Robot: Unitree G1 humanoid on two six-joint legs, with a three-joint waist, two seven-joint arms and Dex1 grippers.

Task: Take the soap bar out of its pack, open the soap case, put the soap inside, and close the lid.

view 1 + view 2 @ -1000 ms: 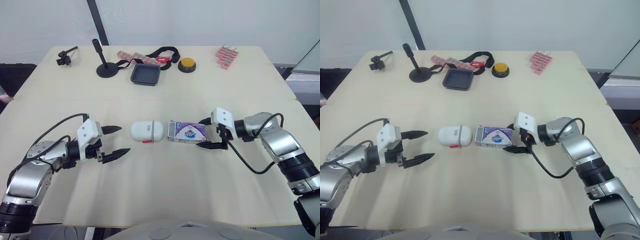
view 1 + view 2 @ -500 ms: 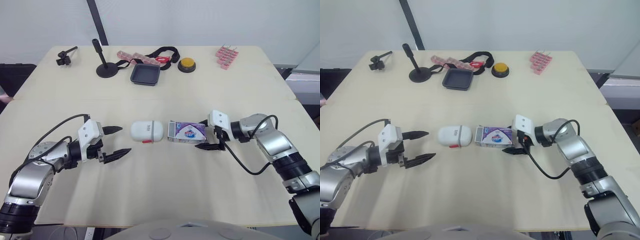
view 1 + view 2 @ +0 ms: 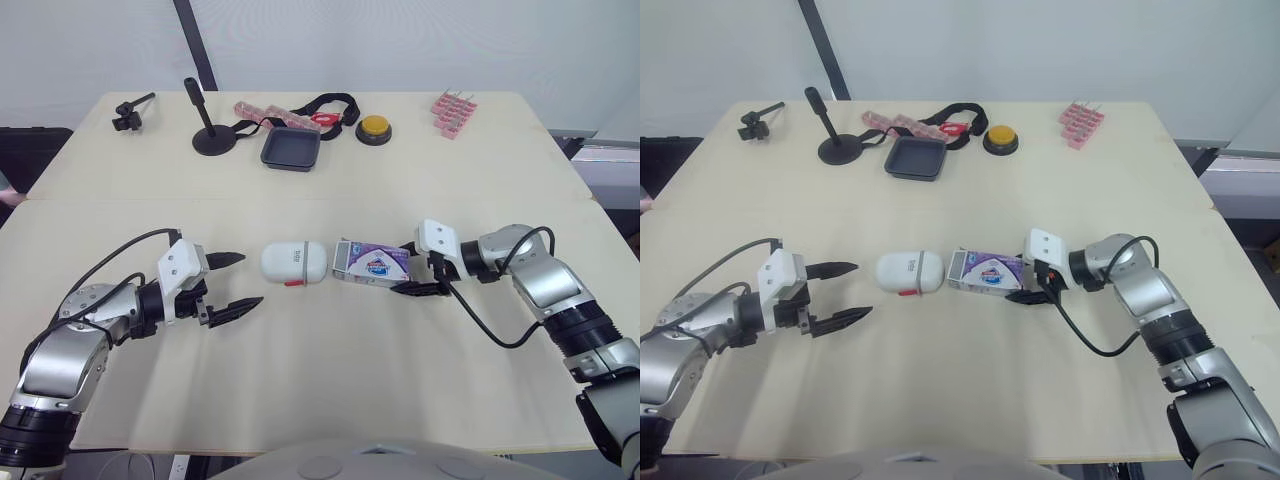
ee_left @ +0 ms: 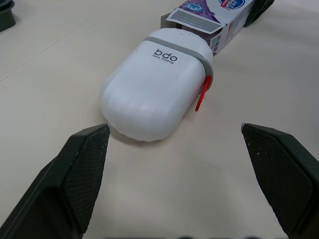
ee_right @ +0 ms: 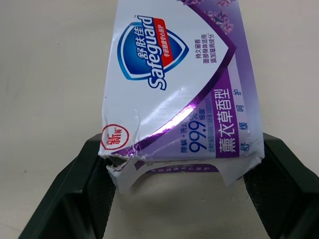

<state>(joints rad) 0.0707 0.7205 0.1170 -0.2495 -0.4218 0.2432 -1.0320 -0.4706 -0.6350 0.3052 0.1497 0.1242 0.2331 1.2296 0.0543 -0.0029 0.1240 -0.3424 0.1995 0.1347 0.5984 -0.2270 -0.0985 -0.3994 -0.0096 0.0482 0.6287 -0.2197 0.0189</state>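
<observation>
Your right gripper has the soap pack pinched at its torn end. The right wrist view shows one black finger pressed against each side of the cardboard. The pack lies flat on the table, printed purple face up, roughly mid-table. Its other end, with the flap, sits just beside the soap case; I honestly can't tell if they touch.

The case is the white rounded one with a grey band and a little red tab on its side, and the lid is shut. Your left gripper is spread wide and holding nothing, fingers pointing at the case from its left, close but apart from it.

Far side of the table: a black tray and a yellow button, well away from all this.
</observation>
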